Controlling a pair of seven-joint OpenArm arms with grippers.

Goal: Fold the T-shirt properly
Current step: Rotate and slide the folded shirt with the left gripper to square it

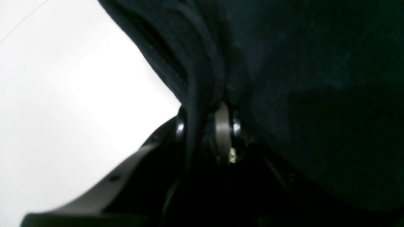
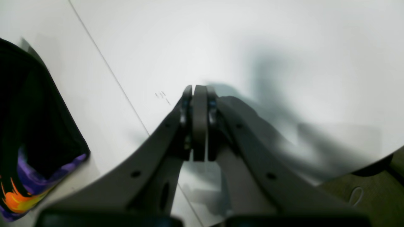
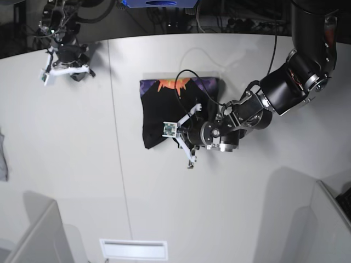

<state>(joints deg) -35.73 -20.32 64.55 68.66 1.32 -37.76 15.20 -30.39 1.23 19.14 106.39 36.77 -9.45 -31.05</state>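
Near the middle of the white counter (image 3: 82, 164), the left tool (image 1: 206, 127) pinches the folded black cloth T-shirt (image 3: 164, 112), probably to tidy a fold, while the right tool (image 2: 199, 94) sits closed, empty, upper left.

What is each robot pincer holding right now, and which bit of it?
The left pincer is shut on the black T-shirt, pinching a bunched fold at its edge. The right pincer is shut on nothing, over the bare white table.
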